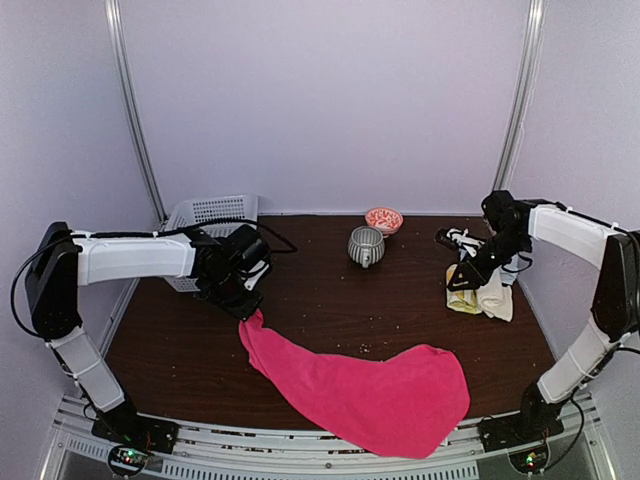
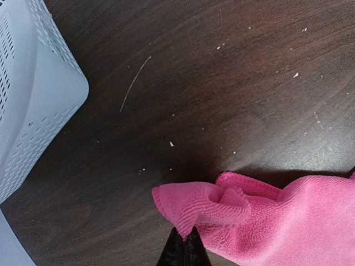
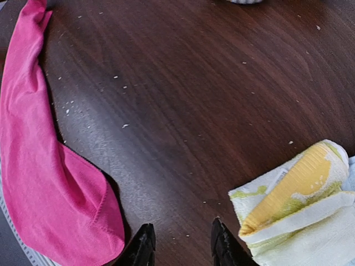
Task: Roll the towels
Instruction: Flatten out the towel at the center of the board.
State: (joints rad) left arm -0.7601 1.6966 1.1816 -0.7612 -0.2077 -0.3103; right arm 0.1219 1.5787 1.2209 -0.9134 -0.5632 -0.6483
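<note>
**Fingers.** My left gripper point(image 2: 180, 248) is closed on one corner of the pink towel point(image 1: 372, 392), and the pinch sits close to the hem. My right gripper point(image 3: 180, 244) has its fingers apart with nothing between them. It hangs over the bare table point(image 3: 183, 111), just beside the pile point(image 3: 297, 208) of yellow and cream towels.

**Towel.** The pink towel is unrolled. It runs as a long diagonal from my left fingers to the near right, and its wide end lies nearly flat and laps over the table's near edge.

**Hazards, as I judge them:**
- The bite is shallow, so a brisk pull could slip the corner free.
- With only one corner held, dragging would rope the cloth rather than spread it, and a roll started on that would come out lopsided.
- The wide end is at the edge, and any pull toward the near side could tip its weight over and take the towel off the table.
- The basket point(image 1: 208, 214) is close behind my left wrist, so a backward stretch risks a knock.
- My right fingers are next to the pile, and a careless sweep toward the pink towel could snag it and undo it.
</note>
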